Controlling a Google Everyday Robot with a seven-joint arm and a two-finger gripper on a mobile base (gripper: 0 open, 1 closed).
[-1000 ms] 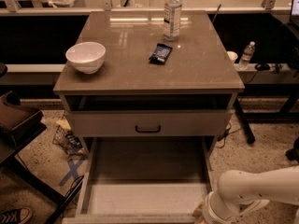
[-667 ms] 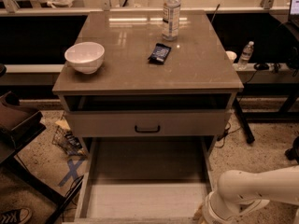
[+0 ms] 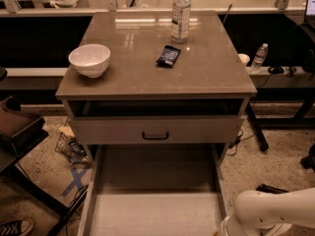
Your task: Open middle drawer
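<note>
Middle drawer pulled far out beneath top drawer, pale floor showing, front cut off by lower edge. White arm low right; hand seemingly just beside drawer's right side, mostly out of frame; open or closed, cannot tell. On surface: bowl, bottle, dark packet.

This looks like a robot lab. Blue tape marks the speckled floor at 8 o'clock. A white robot arm shows at 5 o'clock, its gripper hidden below the edge.
</note>
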